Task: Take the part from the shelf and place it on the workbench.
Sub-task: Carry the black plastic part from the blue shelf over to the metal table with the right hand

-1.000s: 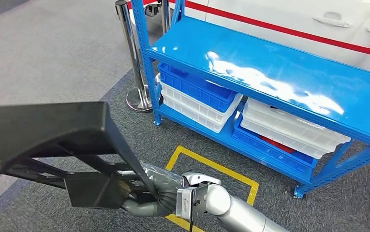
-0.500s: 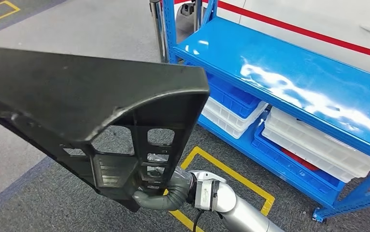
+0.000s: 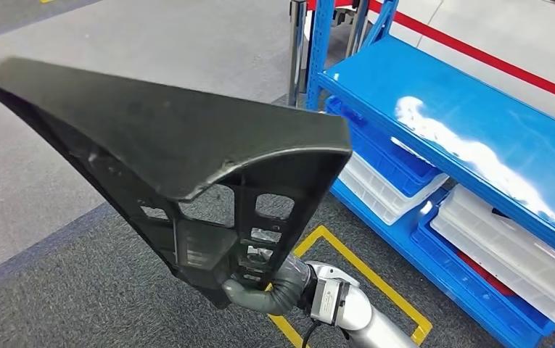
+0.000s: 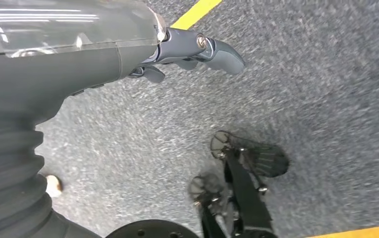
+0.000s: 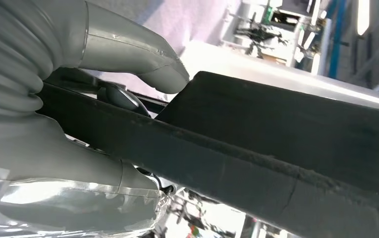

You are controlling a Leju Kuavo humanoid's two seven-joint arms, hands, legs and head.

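Since the earlier frame, the view has swung left: the blue shelf (image 3: 470, 138) now sits nearer the right edge. Black plastic part (image 3: 165, 145) is off the shelf, gripped at its ribbed end by the right hand (image 3: 260, 286). Left hand (image 4: 197, 49) hangs empty, fingers apart. Workbench not reached; placement remains.

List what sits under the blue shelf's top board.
Under the top board of the blue shelf, stacked blue bins and white bins lie on the lower level, with something red between bins. The board covers their rear parts and contents.
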